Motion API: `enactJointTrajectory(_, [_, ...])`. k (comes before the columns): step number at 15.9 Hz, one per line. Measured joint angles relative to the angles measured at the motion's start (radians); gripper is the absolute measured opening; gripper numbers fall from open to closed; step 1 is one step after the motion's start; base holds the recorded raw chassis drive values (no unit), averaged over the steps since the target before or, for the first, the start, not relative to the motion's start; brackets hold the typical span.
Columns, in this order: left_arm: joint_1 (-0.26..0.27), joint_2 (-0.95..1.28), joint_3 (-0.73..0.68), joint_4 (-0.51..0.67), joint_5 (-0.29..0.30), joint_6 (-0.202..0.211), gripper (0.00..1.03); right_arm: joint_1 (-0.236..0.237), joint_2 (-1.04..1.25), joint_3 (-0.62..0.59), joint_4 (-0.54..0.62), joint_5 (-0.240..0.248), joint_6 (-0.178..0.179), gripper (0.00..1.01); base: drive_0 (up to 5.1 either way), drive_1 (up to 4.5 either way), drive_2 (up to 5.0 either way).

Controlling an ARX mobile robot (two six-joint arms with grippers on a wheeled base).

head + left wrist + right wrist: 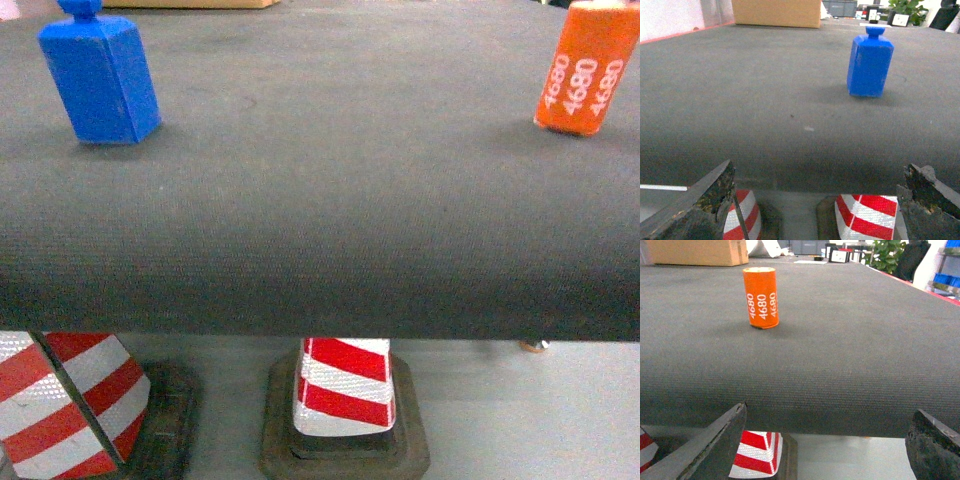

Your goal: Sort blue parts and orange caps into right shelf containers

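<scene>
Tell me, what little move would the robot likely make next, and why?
Probably reach the left gripper forward toward the blue part. Both grippers hang open and empty off the table's near edge, and the part stands upright ahead of it. The orange cap faces the right gripper likewise.

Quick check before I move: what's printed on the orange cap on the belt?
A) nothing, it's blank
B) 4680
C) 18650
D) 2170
B: the orange cap stands upright on the dark surface with "4680" printed in white, repeated around its side, in both the right wrist and head views.
</scene>
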Motion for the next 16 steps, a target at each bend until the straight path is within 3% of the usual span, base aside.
enactJointTrajectory(16, [0.0,0.0,0.0,0.0,0.0,0.0,0.98,0.0,0.0,0.0,0.0,0.0,0.001,0.98,0.0,0.0,0.0])
